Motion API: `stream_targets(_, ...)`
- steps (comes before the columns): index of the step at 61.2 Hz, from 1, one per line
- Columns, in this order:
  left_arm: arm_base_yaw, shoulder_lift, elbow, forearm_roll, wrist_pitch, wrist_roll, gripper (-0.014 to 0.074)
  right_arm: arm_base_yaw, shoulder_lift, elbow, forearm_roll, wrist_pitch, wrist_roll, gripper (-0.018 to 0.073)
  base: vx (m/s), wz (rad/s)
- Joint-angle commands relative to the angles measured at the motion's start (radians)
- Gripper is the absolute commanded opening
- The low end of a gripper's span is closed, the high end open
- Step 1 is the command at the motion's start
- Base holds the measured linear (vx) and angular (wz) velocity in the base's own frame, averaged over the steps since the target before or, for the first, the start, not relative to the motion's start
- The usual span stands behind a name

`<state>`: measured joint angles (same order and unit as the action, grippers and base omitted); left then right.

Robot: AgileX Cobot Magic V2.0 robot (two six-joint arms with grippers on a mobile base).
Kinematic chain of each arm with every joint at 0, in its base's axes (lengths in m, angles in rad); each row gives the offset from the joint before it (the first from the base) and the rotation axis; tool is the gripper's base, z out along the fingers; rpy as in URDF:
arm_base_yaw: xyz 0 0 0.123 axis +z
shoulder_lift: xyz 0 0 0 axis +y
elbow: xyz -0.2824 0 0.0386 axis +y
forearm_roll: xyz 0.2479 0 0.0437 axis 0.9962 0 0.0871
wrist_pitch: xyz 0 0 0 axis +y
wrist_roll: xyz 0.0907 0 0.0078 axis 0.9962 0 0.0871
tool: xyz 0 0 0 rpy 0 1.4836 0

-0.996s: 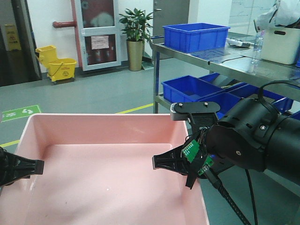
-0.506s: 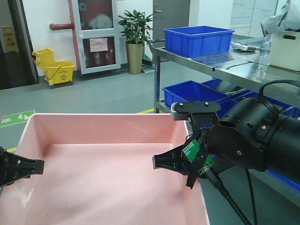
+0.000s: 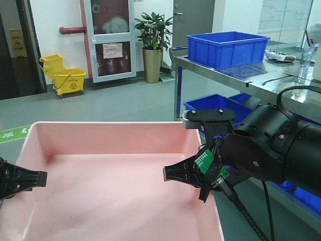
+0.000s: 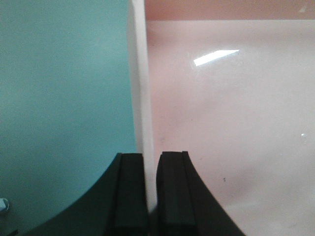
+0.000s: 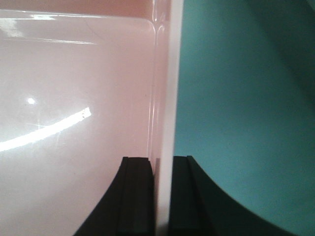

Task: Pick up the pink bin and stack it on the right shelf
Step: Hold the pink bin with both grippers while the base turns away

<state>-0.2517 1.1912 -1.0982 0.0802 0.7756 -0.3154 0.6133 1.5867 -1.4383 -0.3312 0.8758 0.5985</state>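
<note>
Grey-green workshop floor shows beneath the pink bin (image 3: 115, 170), held low at 6 o'clock. The left gripper (image 4: 150, 167) and right gripper (image 5: 161, 169) each pinch a side wall. Grabbing looks done. The right shelf (image 3: 261, 83), at 2 o'clock and seemingly well apart, awaits stacking.

The floor (image 3: 115, 103) is smooth grey-green. At the far white wall (image 3: 50, 12) stand a yellow mop bucket (image 3: 64, 75) on the left, a red-framed glass door (image 3: 108, 37) and a potted plant (image 3: 153, 35) in a brass-coloured pot.
</note>
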Motion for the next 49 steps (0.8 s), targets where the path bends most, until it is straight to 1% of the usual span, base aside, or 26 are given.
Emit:
stream_targets(1,0.002,-0.033,-0.032,0.060,-0.062,-0.004,0.0011,-0.017,-0.044,-0.023,-0.111,0.008,-0.018,0.0022,0.36,-0.03)
stream_targets(49,0.002,-0.033,-0.032,0.060,-0.061,-0.004,0.0011,-0.017,-0.044,-0.023,-0.111,0.008,-0.018,0.0022,0.34,-0.04)
